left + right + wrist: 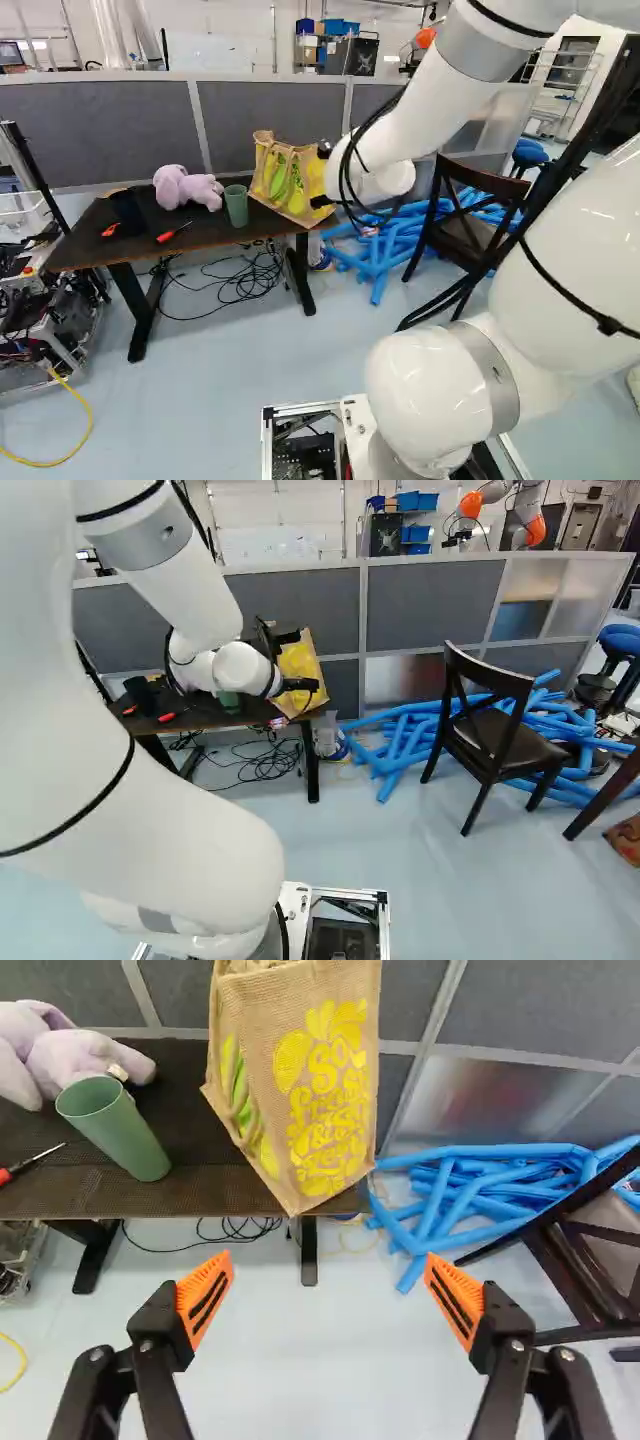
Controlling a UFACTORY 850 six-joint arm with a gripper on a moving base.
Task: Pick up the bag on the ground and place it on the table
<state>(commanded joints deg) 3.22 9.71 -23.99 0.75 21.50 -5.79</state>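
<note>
Bag [325, 1110] and table [130, 1195] are together already: the burlap thing sits at the tabletop's right end, mouth upward. Nearest me, the white arm [430, 395] rises from the base and reaches out toward it. Its black gripper [307, 661] has its fingers spread wide, orange pads [205, 1300] well apart and holding nothing, with the bag ahead of them. The bag's long axis runs up from its lowest corner, on a slant rather than plumb; the broad printed side faces the gripper, and the narrower side with the bananas turns toward the green cup [120, 1135]. That lowest corner pokes over the front edge of the table, close to the tabletop's right end, so there's little ledge on that side. A strip of tabletop separates the bag from the cup. Farther along are a lilac plush toy [188, 188], a red-handled screwdriver [170, 235] and a dark container [127, 210]. Black cables [240, 280] lie in loops under the table. Off its right end, blue tubes [405, 742] are heaped on the floor, with a dark chair [505, 748] in front of them. A grey partition [110, 125] runs behind it all, and another robot [505, 515] shows beyond.
</note>
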